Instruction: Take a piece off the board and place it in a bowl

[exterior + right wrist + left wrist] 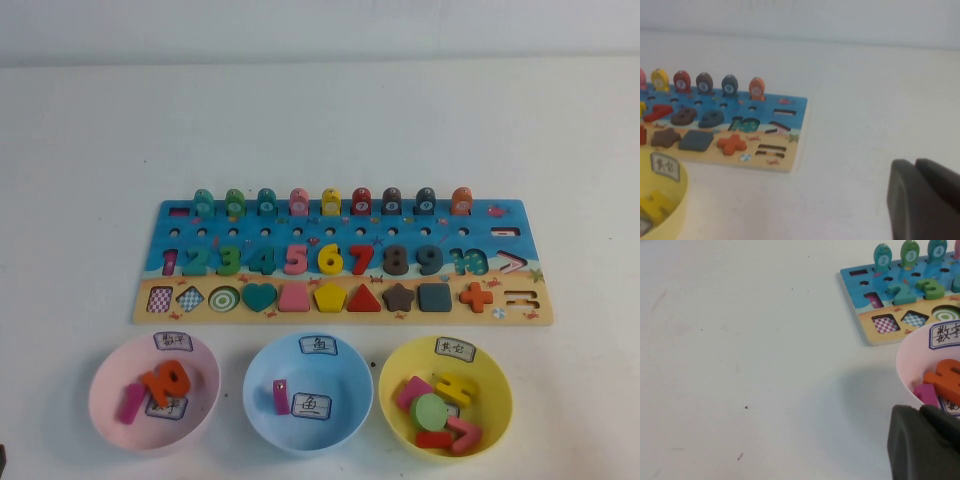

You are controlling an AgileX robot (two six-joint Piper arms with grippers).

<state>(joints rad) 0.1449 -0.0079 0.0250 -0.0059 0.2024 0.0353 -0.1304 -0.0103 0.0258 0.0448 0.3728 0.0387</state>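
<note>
High view showed a sliver of the left gripper but not the right arm. It showed the board (pixel 330 316) mid-table and the yellow bowl (pixel 505 395) at the board's 5 o'clock. The small red bar (pixel 432 439) lay inside that bowl, at the bowl's 6 o'clock, touching a green disc (pixel 432 412). Only the wrist views showed both arms. The right gripper (pixel 916 167) hung closed and empty over bare table off the board's end. The left gripper (pixel 920 412) sat beside the pink bowl (pixel 912 360), closed.
</note>
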